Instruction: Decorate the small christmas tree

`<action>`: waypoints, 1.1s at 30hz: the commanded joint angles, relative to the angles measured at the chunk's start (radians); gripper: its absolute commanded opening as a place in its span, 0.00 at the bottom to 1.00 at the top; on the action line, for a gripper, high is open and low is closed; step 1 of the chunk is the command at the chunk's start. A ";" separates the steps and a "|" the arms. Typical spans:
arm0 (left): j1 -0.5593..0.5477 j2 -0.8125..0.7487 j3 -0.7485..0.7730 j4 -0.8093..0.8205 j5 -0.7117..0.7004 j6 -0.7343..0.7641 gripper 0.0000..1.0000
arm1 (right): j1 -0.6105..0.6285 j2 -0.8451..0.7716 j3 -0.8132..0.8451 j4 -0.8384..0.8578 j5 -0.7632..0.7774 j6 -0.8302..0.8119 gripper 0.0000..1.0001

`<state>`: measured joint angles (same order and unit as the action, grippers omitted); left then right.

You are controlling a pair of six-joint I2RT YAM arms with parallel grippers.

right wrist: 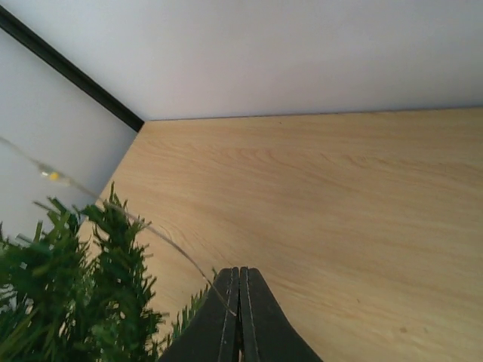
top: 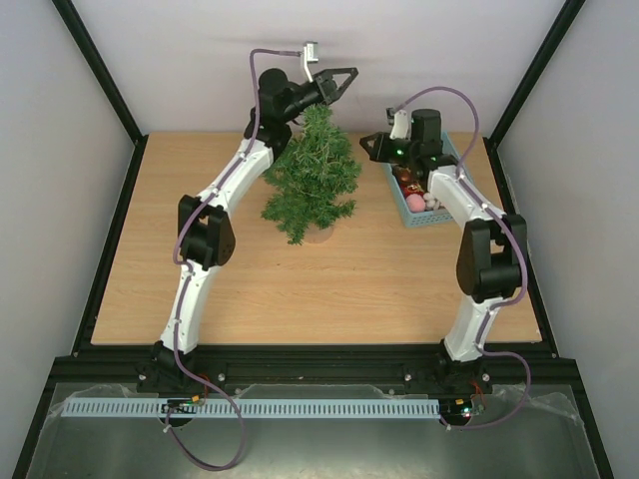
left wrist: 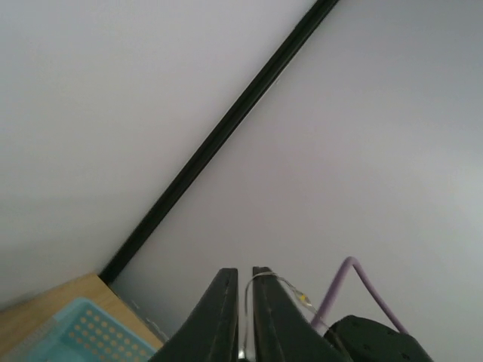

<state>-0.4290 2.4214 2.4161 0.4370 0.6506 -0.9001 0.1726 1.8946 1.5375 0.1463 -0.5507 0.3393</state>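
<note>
The small christmas tree [top: 314, 177] stands on the wooden table, bushy and dark green; its branches [right wrist: 68, 302] fill the lower left of the right wrist view. A thin clear light string with tiny yellow bulbs [left wrist: 304, 299] runs between both grippers. My left gripper [top: 349, 76] hangs high above the treetop, shut on the string, which loops over one fingertip [left wrist: 264, 280]. My right gripper [top: 365, 146] sits just right of the tree's upper part, shut on the light string [right wrist: 166, 237], which runs up-left over the branches.
A light-blue basket [top: 396, 203] with pink and red ornaments stands right of the tree, under my right arm; its corner [left wrist: 83, 335] shows in the left wrist view. Black frame posts and white walls enclose the table [top: 200, 289].
</note>
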 commanded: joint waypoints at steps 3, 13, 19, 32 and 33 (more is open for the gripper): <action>-0.001 -0.109 -0.034 -0.059 -0.001 0.086 0.44 | -0.003 -0.188 -0.086 -0.130 0.105 -0.036 0.01; 0.067 -0.195 -0.091 -0.211 -0.015 0.173 0.98 | -0.005 -0.369 -0.124 -0.320 0.225 -0.010 0.01; 0.121 -0.181 -0.082 -0.237 0.103 0.146 0.99 | -0.005 -0.344 -0.102 -0.364 0.226 0.022 0.01; 0.237 -0.394 -0.347 -0.431 -0.021 0.288 0.99 | -0.006 -0.329 -0.065 -0.482 0.271 0.053 0.01; 0.246 -0.418 -0.366 -0.447 -0.045 0.296 0.99 | -0.006 -0.346 -0.090 -0.485 0.270 0.049 0.01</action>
<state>-0.2413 2.1136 2.0941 0.0242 0.6861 -0.6212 0.1703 1.5948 1.4918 -0.2703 -0.2951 0.3820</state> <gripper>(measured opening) 0.992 0.016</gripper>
